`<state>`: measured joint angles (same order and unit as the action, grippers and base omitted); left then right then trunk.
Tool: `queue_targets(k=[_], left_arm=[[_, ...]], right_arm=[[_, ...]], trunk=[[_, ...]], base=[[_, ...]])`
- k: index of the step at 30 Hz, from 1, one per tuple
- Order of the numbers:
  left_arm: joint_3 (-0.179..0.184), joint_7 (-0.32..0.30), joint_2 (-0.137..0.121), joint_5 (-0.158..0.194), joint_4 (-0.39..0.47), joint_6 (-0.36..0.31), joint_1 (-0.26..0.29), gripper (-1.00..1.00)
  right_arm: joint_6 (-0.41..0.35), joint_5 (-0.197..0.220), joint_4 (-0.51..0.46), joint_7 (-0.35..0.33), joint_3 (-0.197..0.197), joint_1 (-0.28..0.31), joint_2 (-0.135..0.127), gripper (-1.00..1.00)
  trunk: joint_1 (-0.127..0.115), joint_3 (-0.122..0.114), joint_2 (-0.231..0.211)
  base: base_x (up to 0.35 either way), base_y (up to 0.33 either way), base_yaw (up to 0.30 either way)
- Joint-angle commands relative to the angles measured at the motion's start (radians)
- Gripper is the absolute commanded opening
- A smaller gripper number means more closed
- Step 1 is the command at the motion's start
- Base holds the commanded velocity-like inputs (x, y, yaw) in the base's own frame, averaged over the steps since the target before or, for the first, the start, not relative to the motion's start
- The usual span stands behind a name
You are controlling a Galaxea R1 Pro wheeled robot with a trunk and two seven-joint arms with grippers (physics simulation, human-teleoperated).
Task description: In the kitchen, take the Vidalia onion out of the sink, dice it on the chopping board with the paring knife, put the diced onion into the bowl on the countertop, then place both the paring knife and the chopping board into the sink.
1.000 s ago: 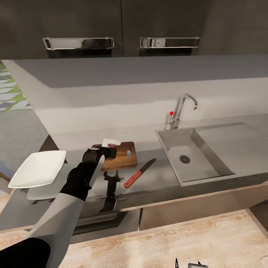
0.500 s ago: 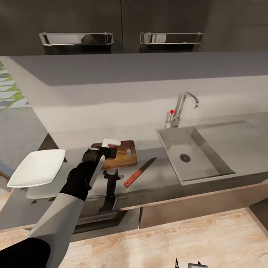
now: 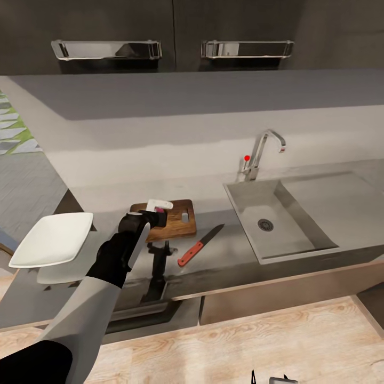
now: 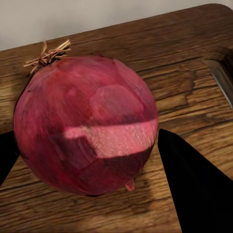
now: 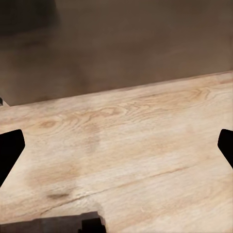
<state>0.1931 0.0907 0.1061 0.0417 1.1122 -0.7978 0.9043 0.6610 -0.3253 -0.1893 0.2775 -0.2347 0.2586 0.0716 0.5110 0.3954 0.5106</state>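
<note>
A dark red Vidalia onion (image 4: 82, 121) rests on the brown chopping board (image 4: 194, 53). My left gripper (image 4: 87, 141) is shut on it, one black finger (image 4: 194, 189) against each side. From the head, my left gripper (image 3: 156, 217) is over the near left part of the chopping board (image 3: 178, 221). The red-handled paring knife (image 3: 200, 246) lies on the countertop (image 3: 229, 256) just right of the board. The sink (image 3: 250, 210) is to the right, and the white bowl (image 3: 50, 246) is at the far left. My right gripper (image 5: 116, 150) is open, low over the wooden floor.
A chrome tap (image 3: 261, 152) with a red knob stands behind the sink, and a flat drainboard (image 3: 330, 205) lies to its right. Dark wall cabinets (image 3: 176, 32) hang above the counter. Wooden floor (image 3: 256, 341) runs along the counter front.
The head view has drifted slightly, so the camera moved. My left arm, the onion, the knife and the board stay where they were.
</note>
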Motion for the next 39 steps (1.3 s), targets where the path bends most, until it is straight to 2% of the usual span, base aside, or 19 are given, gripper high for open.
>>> queue_targets(k=[1, 33, 34, 39], left_arm=[[0.002, 0.006, 0.000, 0.004, 0.000, -0.005, 0.001, -1.00], [0.002, 0.006, 0.000, 0.004, -0.011, -0.005, 0.001, -1.00], [0.002, 0.006, 0.000, 0.004, -0.009, -0.005, 0.001, 1.00], [0.002, 0.006, 0.000, 0.003, -0.005, -0.005, 0.001, 1.00]], right_arm=[[0.002, -0.011, 0.001, 0.007, -0.005, 0.001, 0.000, 1.00], [0.002, -0.011, 0.001, 0.006, -0.005, 0.001, 0.000, 1.00], [0.002, -0.011, 0.001, 0.006, -0.005, 0.001, 0.000, 1.00], [0.002, -0.011, 0.001, 0.006, -0.005, 0.001, 0.000, 1.00]], trunk=[[0.000, 0.002, 0.001], [0.000, 0.015, 0.001], [0.000, 0.015, 0.001], [0.000, 0.015, 0.001]], base=[[0.000, 0.000, 0.000], [0.000, 0.000, 0.000], [0.000, 0.000, 0.000], [0.000, 0.000, 0.000]])
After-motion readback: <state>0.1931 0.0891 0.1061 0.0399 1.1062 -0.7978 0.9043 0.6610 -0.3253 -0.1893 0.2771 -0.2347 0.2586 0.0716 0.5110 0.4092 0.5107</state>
